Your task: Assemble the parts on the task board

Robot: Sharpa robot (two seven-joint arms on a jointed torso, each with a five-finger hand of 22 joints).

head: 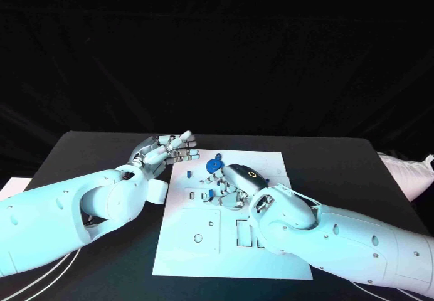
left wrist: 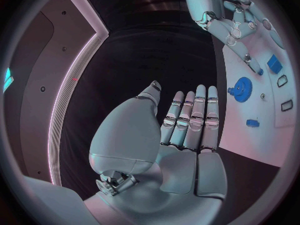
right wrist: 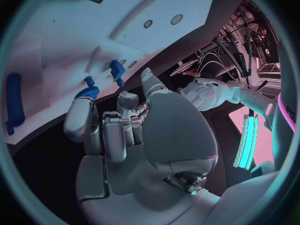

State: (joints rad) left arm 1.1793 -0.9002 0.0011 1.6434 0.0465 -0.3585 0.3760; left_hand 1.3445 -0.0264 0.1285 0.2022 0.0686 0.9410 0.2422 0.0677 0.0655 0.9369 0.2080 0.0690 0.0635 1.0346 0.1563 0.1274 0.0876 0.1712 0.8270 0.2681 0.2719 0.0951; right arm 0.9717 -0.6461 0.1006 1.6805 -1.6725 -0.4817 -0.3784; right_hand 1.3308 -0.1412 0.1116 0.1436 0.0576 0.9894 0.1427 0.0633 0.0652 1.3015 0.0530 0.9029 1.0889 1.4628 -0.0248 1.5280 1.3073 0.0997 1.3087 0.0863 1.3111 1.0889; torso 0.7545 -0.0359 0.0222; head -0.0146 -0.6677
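Left hand [head: 165,149] is flat, fingers straight and together, holding nothing, hovering over the black table [head: 100,150] just off the far-left corner of the task board [head: 190,251]; the left wrist view shows the same open palm [left wrist: 181,130]. Right hand [head: 237,182] is down over the board's upper middle with fingers curled toward the surface [right wrist: 119,120], can't tell whether it pinches anything. Blue gear [head: 214,165] sits on the board just beyond the right hand, with a small blue part [head: 189,171] left of it and a long blue piece [right wrist: 14,102] further along the board
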